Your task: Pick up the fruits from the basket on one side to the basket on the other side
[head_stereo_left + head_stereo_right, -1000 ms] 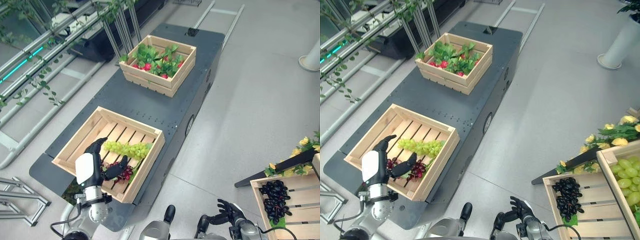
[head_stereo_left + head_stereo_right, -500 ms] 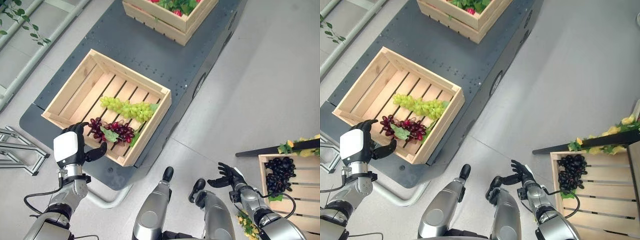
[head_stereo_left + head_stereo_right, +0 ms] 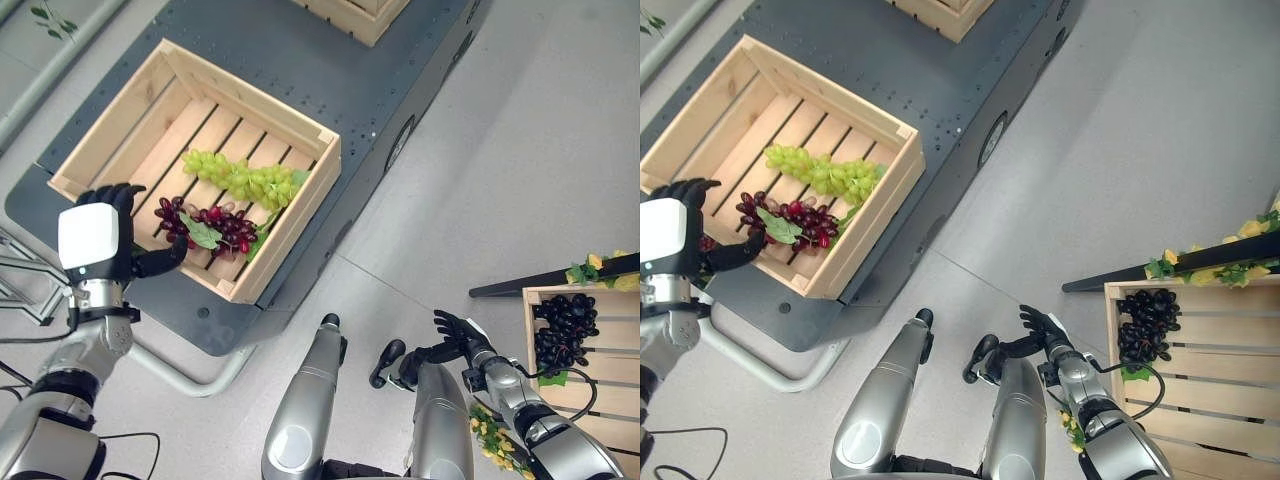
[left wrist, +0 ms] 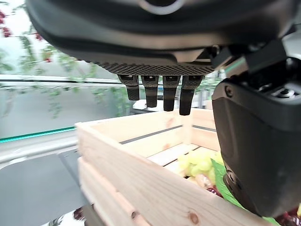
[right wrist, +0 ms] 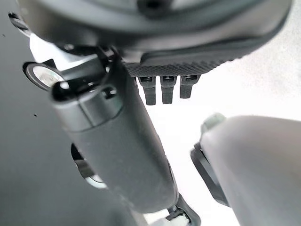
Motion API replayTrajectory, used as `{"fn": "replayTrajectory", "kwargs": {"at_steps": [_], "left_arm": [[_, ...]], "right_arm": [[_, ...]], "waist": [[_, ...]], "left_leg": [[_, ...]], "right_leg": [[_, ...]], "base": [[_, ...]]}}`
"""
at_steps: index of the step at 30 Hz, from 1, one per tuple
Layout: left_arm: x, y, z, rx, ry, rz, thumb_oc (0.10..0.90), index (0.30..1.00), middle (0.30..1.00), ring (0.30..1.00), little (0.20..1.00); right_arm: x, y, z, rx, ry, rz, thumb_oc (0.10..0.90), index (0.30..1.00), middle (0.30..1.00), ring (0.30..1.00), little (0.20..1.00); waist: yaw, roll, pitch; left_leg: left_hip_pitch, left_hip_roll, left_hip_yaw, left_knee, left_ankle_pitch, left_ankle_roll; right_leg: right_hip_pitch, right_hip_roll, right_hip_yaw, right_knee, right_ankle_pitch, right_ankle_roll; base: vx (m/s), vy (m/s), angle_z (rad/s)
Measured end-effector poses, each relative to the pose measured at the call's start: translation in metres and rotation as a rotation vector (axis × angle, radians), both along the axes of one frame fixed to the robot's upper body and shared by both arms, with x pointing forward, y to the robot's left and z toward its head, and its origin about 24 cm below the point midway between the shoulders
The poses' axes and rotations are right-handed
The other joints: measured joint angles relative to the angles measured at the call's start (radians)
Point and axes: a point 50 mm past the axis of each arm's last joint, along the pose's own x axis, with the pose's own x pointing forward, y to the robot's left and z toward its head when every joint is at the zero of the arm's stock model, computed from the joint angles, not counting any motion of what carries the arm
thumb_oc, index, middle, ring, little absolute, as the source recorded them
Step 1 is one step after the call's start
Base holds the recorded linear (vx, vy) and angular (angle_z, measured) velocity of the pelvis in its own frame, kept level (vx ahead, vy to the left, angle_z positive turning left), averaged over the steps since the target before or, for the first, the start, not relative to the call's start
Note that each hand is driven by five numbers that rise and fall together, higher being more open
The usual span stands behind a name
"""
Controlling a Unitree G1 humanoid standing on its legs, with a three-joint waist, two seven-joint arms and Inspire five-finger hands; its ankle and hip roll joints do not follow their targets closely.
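A slatted wooden crate (image 3: pixel 245 100) stands on the dark platform (image 3: pixel 400 60). In it lie a bunch of green grapes (image 3: pixel 240 178) and, nearer to me, a bunch of red grapes (image 3: pixel 215 225) with a green leaf. My left hand (image 3: pixel 95 240) hovers at the crate's near left corner, open and empty, its thumb pointing toward the red grapes. In the left wrist view its fingers (image 4: pixel 160 92) are straight above the crate wall (image 4: pixel 141 188). My right hand (image 3: pixel 455 335) hangs low over the floor, open and empty. A second crate (image 3: pixel 580 293) at the right holds black grapes (image 3: pixel 565 335).
A third wooden crate (image 3: pixel 350 10) sits farther back on the platform at the top edge. Yellow flowers on a dark bar (image 3: pixel 600 270) lie just behind the right crate. A metal frame (image 3: pixel 20 280) stands on the floor left of the platform.
The camera has tilted down. My left hand has drawn back from over the red grapes to the crate's near left corner, leaving them lying in the crate. My right hand has moved down.
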Motion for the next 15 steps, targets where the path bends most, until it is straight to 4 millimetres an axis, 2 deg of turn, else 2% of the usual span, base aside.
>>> {"fn": "replayTrajectory", "kwargs": {"at_steps": [8,15], "left_arm": [[0.007,-0.004,0.022,0.123,0.019,-0.064,0.800,0.900,0.900,0.900,0.900],[0.017,-0.010,0.050,0.243,0.102,-0.128,0.800,0.900,0.900,0.900,0.900]], "right_arm": [[0.000,0.003,0.000,0.001,-0.003,0.014,0.800,0.900,0.900,0.900,0.900],[0.005,0.005,0.004,0.000,-0.020,0.027,0.800,0.900,0.900,0.900,0.900]], "waist": [[-0.006,-0.003,0.001],[-0.011,-0.027,0.007]], "left_leg": [[-0.056,0.000,-0.008,0.043,-0.004,0.002],[-0.097,0.005,-0.013,0.055,-0.006,0.005]], "right_leg": [[-0.043,0.003,-0.001,0.023,0.001,0.001],[-0.073,0.017,-0.001,0.022,0.002,0.002]], "base": [[0.00,0.042,0.02],[-0.01,0.021,0.04]]}}
